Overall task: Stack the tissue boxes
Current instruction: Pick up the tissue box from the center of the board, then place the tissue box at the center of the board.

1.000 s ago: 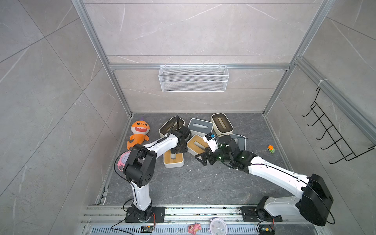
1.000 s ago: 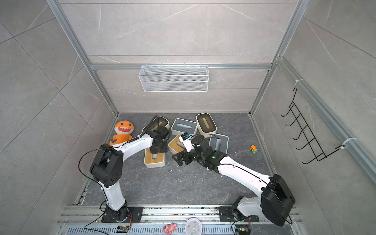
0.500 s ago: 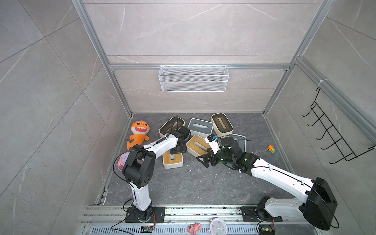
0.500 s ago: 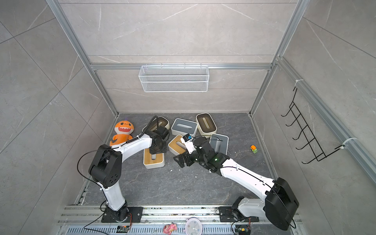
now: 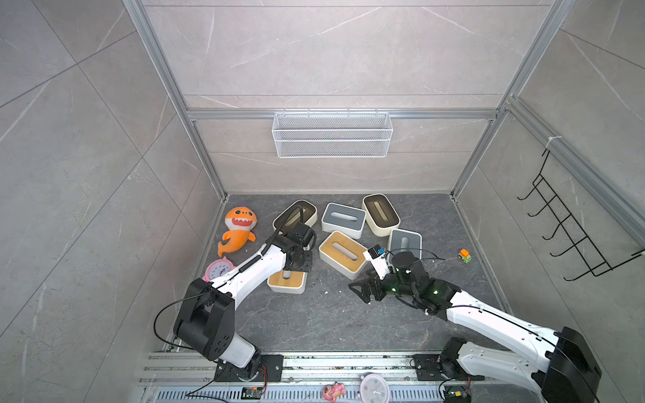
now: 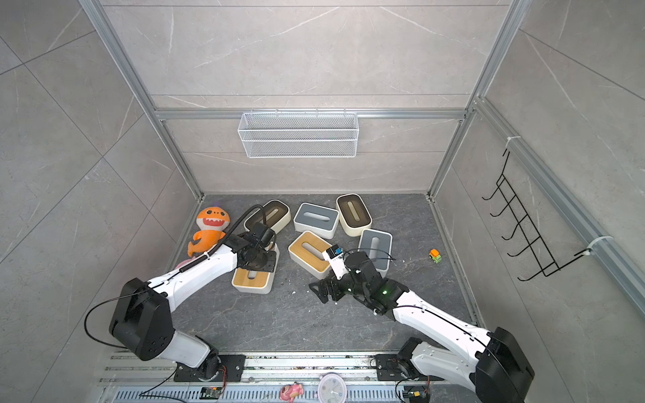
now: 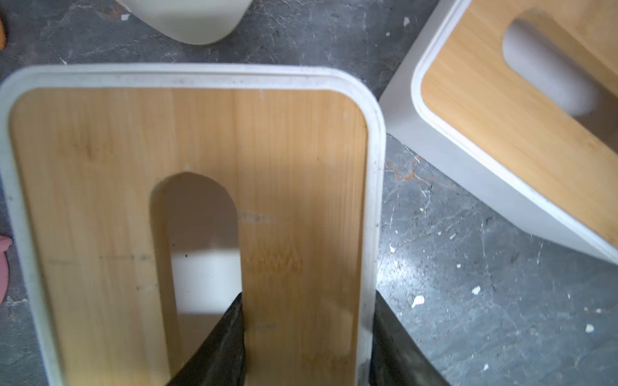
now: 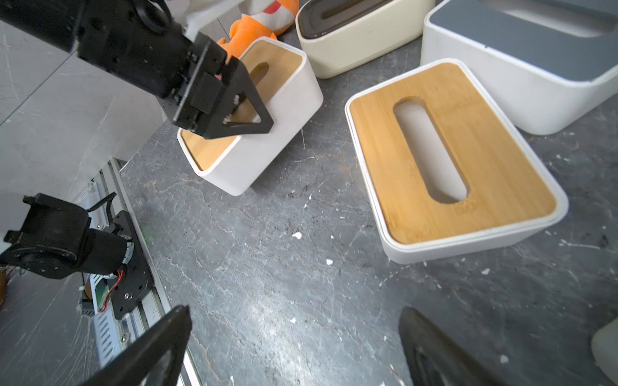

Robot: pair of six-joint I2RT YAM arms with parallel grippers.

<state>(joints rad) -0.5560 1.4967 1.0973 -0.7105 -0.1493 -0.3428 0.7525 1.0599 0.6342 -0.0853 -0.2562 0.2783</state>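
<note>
Grey veined stone floor (image 5: 314,321) lies inside a tiled, metal-framed stall. In both top views the left gripper (image 5: 291,270) is clamped on the first tan-lidded box (image 5: 286,282), which sits at eight o'clock from the second tan-lidded box (image 5: 343,254). Around that second box stand a grey-lidded box (image 5: 343,218) at twelve, another grey-lidded box (image 5: 405,242) at three, a cream box (image 5: 296,216) at eleven and a second cream box (image 5: 380,214) at one. The right gripper (image 5: 363,291) hangs at five o'clock, spread wide and empty.

From the left wrist, one finger (image 7: 217,351) reaches down into the lid slot and its partner sits outside the white side wall. The two pinch the lid strip and wall between them.

From the right wrist, both fingers (image 8: 157,344) stand far apart over bare floor, clear of the second tan-lidded box. Whether the first box is lifted, I cannot tell.
</note>
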